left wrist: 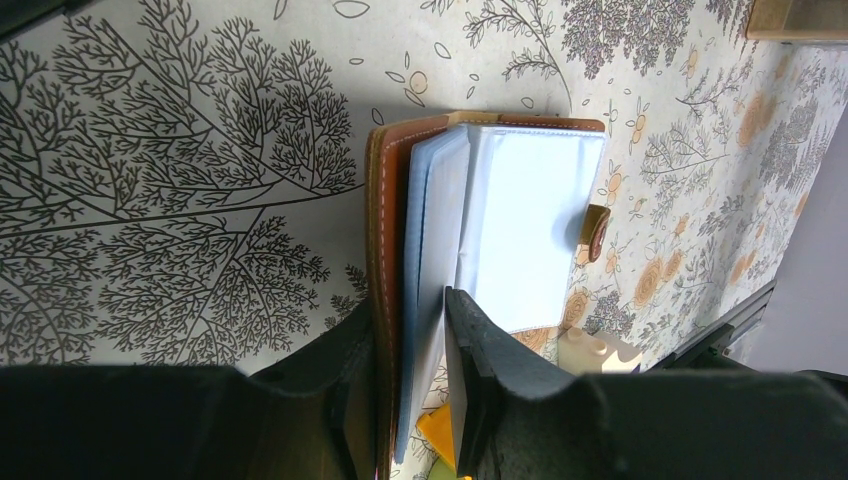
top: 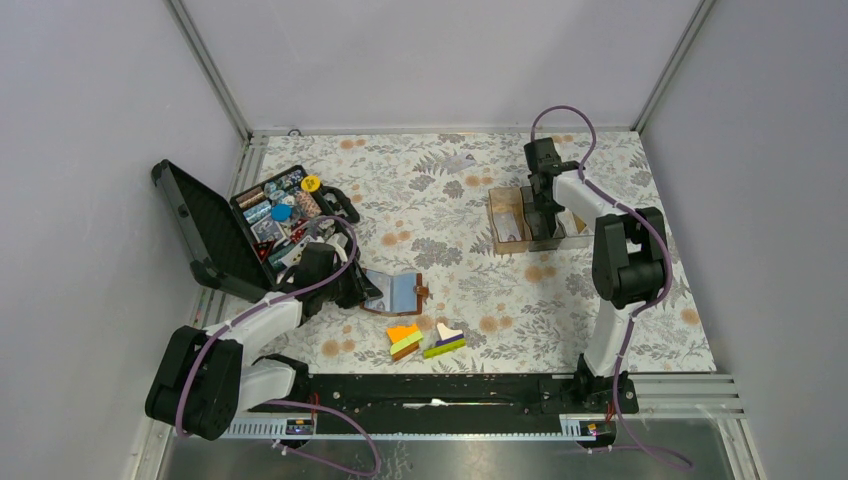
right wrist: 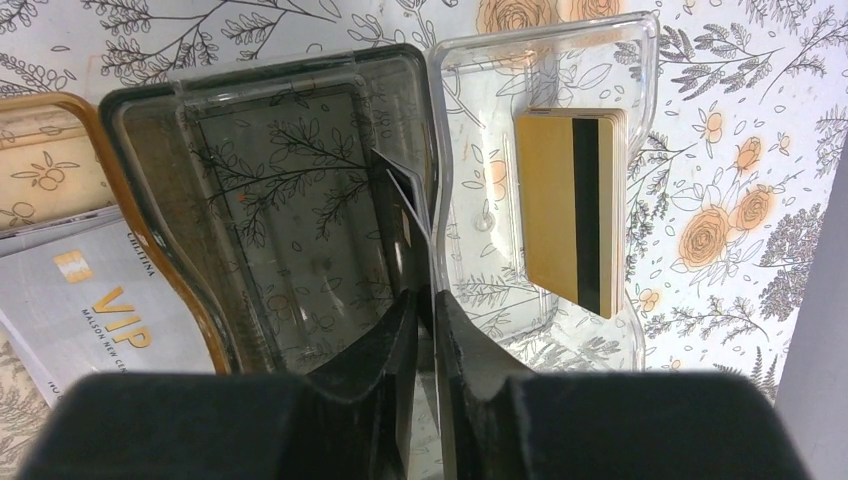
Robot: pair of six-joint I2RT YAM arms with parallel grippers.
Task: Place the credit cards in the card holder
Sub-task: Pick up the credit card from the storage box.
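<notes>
Floral cloth (top: pixel 450 250) was seen under the open holder (left wrist: pixel 520 220), its edge clamped by the left gripper (left wrist: pixel 410 385); a half-hidden dark card (right wrist: pixel 403 212) was pinched by the right gripper (right wrist: pixel 425 335) in a box (right wrist: pixel 260 70).

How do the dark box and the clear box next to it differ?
The dark box is smoky and holds a grey card pinched by the right gripper; the clear box is see-through and holds a gold card stack. Both are shallow plastic trays.
</notes>
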